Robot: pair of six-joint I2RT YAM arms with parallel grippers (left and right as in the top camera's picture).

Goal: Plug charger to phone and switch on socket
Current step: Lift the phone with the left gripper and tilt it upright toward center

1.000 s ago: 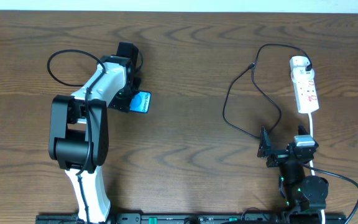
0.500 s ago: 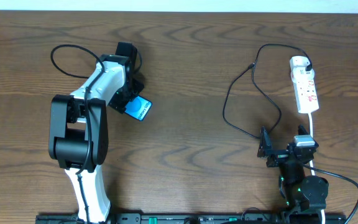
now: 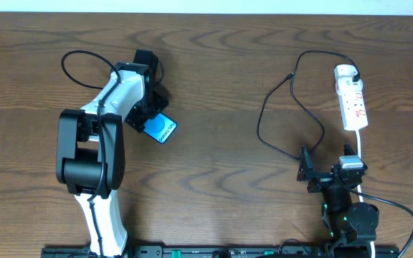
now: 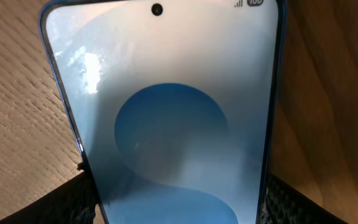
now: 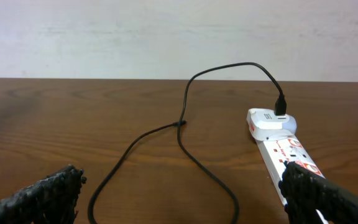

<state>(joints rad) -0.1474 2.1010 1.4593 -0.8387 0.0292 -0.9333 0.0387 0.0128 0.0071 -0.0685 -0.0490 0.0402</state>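
Note:
My left gripper [image 3: 151, 119] is shut on the phone [image 3: 163, 130], whose blue end sticks out from under the arm at the table's left. In the left wrist view the phone [image 4: 166, 106] fills the frame, its two long edges pressed between my fingers [image 4: 64, 205]. The charger [image 3: 262, 132], a thin black cable, loops over the right half of the table from a white adapter [image 3: 345, 72] plugged into the far end of the socket [image 3: 353, 102]. My right gripper [image 3: 330, 170] stands open near the front right, with the cable loop [image 5: 185, 134] ahead and the socket [image 5: 284, 152] beside its right finger.
The socket's thick white cord [image 3: 361, 147] runs toward the front past my right gripper. A thin black lead [image 3: 77, 61] arcs from my left arm. A pale wall [image 5: 166, 37] bounds the table's far edge.
The phone in my left gripper has turned and shifted slightly right and toward the front. The right arm, cable and socket have not moved.

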